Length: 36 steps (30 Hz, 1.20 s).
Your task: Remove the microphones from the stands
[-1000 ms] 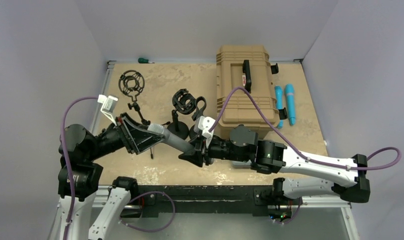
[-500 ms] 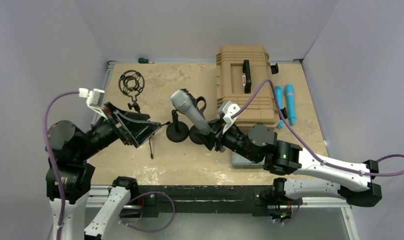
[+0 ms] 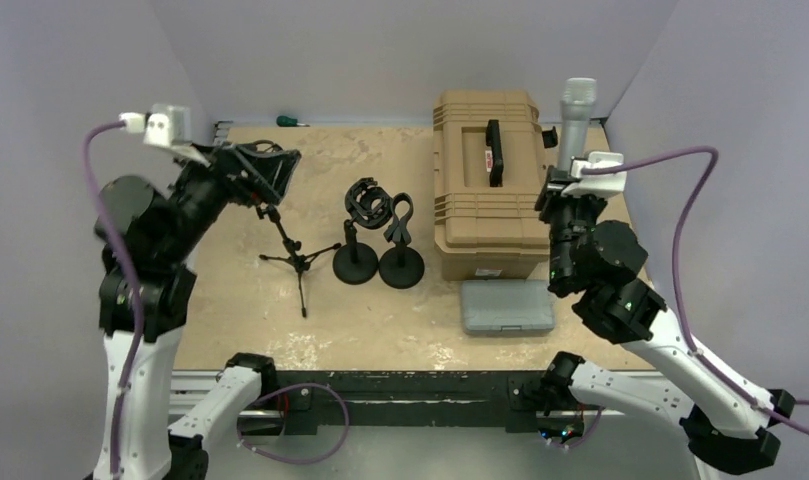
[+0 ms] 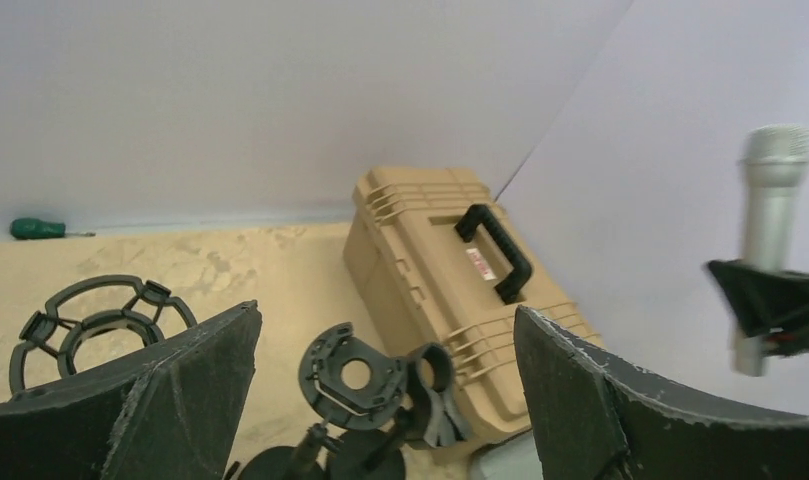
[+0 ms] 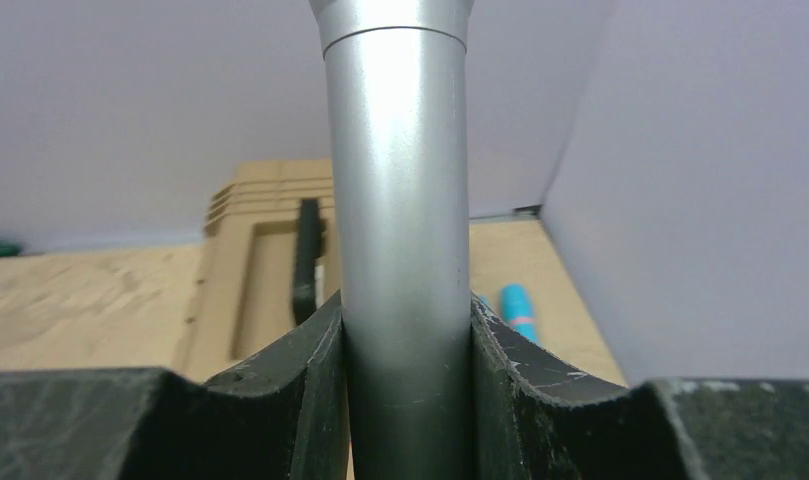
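Note:
The silver microphone [image 3: 578, 112] stands upright in the air at the back right, just right of the tan case, clear of the stands. My right gripper [image 3: 570, 178] is shut on its barrel; in the right wrist view the microphone [image 5: 400, 240] fills the gap between both fingers [image 5: 298, 385]. Two black round-base stands [image 3: 356, 266] [image 3: 401, 266] sit mid-table with their clips empty. From the left wrist view I see the clip [image 4: 438, 385], the round mount [image 4: 352, 372] and the microphone [image 4: 770, 220] far right. My left gripper [image 3: 265, 170] is raised at the back left, open and empty [image 4: 388, 330].
A tan hard case [image 3: 490, 185] lies at the back centre-right, with a grey flat box [image 3: 507, 306] in front of it. A small tripod [image 3: 295, 260] stands left of the stands. A green screwdriver [image 3: 290, 121] lies at the back edge. A blue cylinder [image 5: 516, 306] lies right of the case.
My right gripper carried the microphone from the table's middle up to the back right and turned it upright. My left gripper opened, let go and pulled back to the back left.

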{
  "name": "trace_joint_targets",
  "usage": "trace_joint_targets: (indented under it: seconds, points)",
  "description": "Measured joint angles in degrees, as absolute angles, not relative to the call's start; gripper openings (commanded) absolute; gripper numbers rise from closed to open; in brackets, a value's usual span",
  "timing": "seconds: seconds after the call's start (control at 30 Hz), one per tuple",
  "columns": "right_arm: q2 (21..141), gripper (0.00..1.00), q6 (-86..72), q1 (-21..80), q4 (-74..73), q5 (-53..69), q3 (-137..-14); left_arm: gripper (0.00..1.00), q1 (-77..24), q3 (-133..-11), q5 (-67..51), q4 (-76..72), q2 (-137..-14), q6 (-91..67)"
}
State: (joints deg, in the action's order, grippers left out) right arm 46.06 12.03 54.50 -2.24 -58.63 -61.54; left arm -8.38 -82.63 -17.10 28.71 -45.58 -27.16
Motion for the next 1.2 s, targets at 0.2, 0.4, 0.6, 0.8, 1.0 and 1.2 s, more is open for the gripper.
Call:
trace_joint_targets:
  seconds: [0.2,0.4,0.6,0.8,1.0,1.2]
  points:
    - [49.8,0.00,18.0,41.9,3.8,-59.4,-62.4,0.94,-7.4,-75.5,-18.5,26.2,-52.0,-22.9]
    - [61.6,0.00,17.0,23.1,3.9,-48.2,-64.4,0.94,-6.7,-71.7,-19.9,25.3,-46.8,-20.1]
    - [73.4,0.00,16.9,10.3,3.6,-40.9,-67.5,0.94,-6.7,-71.7,-20.2,22.0,-41.2,-19.1]
    - [82.0,0.00,14.5,-2.5,4.2,-38.0,-68.5,0.93,-6.7,-71.5,-21.7,21.1,-41.8,-19.1]
    - [87.7,0.00,10.5,-5.8,5.9,-37.9,-62.9,0.93,-6.7,-71.2,-23.8,20.5,-42.2,-20.0]
    - [95.7,0.00,8.5,-7.2,8.6,-37.9,-61.4,0.93,-6.7,-71.0,-26.7,19.1,-42.2,-21.0]
